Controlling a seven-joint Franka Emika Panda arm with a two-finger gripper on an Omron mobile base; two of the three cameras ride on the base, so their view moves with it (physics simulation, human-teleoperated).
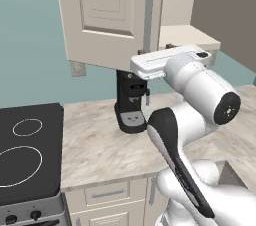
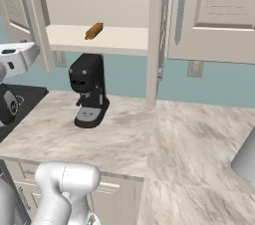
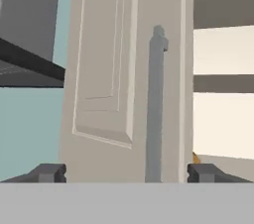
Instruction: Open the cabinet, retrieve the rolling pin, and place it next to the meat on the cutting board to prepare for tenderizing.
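Note:
The cabinet's left door [image 1: 107, 7] stands swung open toward me, and its right door [image 2: 219, 10] is open too. The rolling pin [image 2: 93, 31] lies on the beige shelf inside, and an orange sliver of it [image 3: 196, 158] peeks past the door edge in the hand view. My gripper [image 1: 155, 50] is open at the lower end of the left door's grey bar handle [image 3: 155, 104]. The handle stands between my spread fingertips [image 3: 49, 172] without touching them. The cutting board and the meat are out of view.
A black coffee machine [image 1: 131, 102] stands on the marble counter [image 2: 124, 139] under the cabinet. A black stovetop [image 1: 27, 150] lies to the left. A grey object [image 2: 246, 159] sits at the far right of the counter. Base cabinet drawers [image 1: 107, 195] run below.

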